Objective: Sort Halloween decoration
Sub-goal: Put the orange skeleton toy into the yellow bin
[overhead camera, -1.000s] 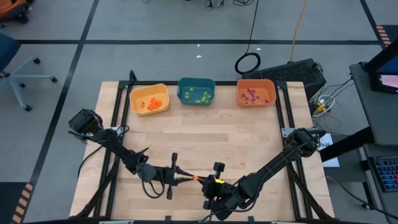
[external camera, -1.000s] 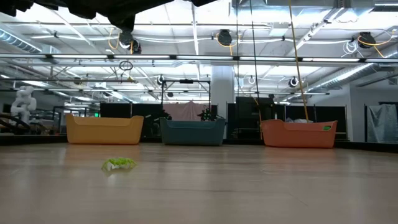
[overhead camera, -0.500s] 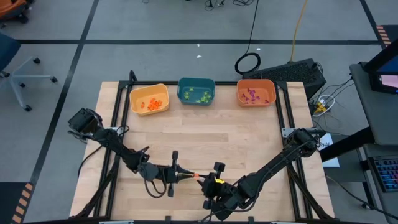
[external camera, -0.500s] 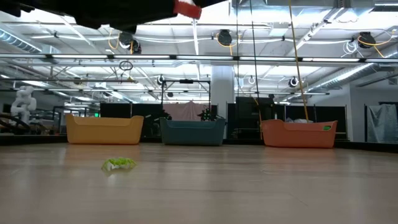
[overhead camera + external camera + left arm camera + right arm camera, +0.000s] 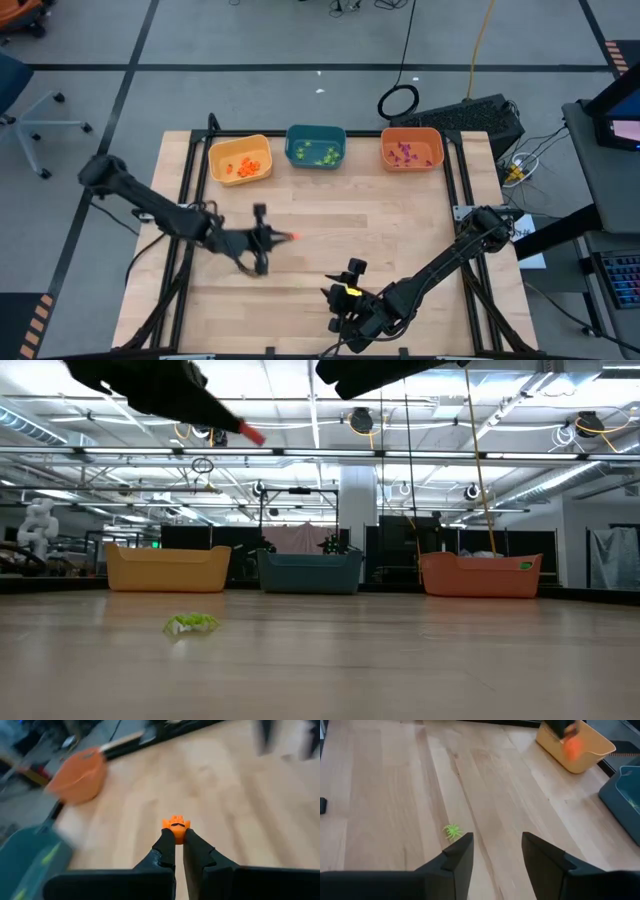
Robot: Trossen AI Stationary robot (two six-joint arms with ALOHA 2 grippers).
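A tiny orange pumpkin-like trinket [image 5: 176, 826] is lifted over the table's left middle, with my left gripper [image 5: 286, 237] shut on it. It shows in the low view as an orange tip [image 5: 252, 434] high above the wood. A light-green spider trinket [image 5: 452, 831] lies flat on the wood just ahead of my right gripper [image 5: 497, 851]. That gripper stands open near the table's near edge [image 5: 330, 294] with nothing between its fingers. The spider also shows in the low view [image 5: 190, 624]. My left gripper pinches the orange trinket's lower part [image 5: 176, 836] between the free ends of its two fingers [image 5: 167, 847]. Most of the trinket sticks out past the tips. The fingers slant a little downward, pointing toward the table's right. The trinket is clear of the table.
Three bins stand in a row at the far edge. The yellow one [image 5: 240, 160] holds orange trinkets, the teal one [image 5: 316, 147] green ones and the orange one [image 5: 411, 149] purple ones. Bare wood lies between the bins and both grippers.
The orange trinket was between the tips of both grippers near the near edge. It has gone with my left gripper, which has swung toward the far side and slightly left, toward the yellow bin. My right gripper has stayed in place.
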